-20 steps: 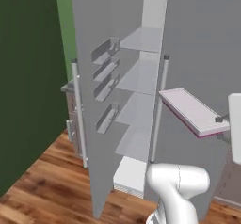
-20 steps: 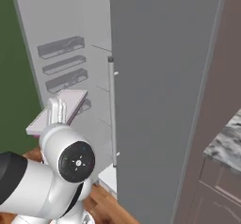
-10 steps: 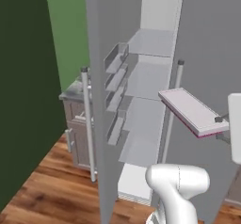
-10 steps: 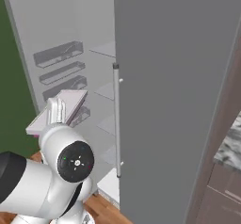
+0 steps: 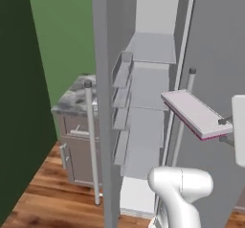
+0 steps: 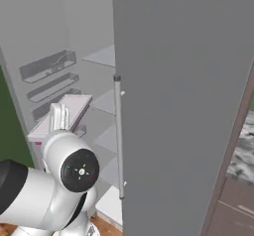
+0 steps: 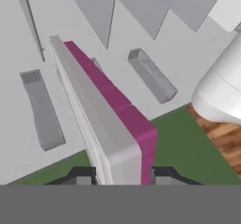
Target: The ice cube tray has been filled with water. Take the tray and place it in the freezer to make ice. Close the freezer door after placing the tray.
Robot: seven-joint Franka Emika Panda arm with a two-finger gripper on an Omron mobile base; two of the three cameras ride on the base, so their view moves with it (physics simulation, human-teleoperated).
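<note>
The ice cube tray (image 5: 194, 111) is a flat pale slab with a magenta lower edge, held level in the air in front of the fridge. My gripper (image 5: 223, 122) is shut on its near right end. In the hand view the tray (image 7: 106, 115) runs away from the gripper (image 7: 123, 176), with a dark fingertip (image 7: 82, 175) pressed on each side. The freezer (image 5: 148, 54) stands open, its pale shelves bare. The freezer door (image 5: 103, 102) is swung out to the left, edge-on, with inner bins (image 5: 120, 76) and a silver bar handle (image 5: 89, 141). The tray (image 6: 64, 112) hangs level with the middle shelves.
The fridge's right door (image 6: 183, 106) is closed, and its handle (image 5: 185, 102) rises just behind the tray. A grey cabinet with a marble top (image 5: 72, 100) stands left of the open door. Wooden floor (image 5: 52, 193) lies below, and a dark green wall (image 5: 19, 102) is on the left.
The whole picture has shifted: the base has driven, so the fridge now looks closer and the freezer interior more head-on. The tray stays in the gripper, unchanged relative to the arm.
</note>
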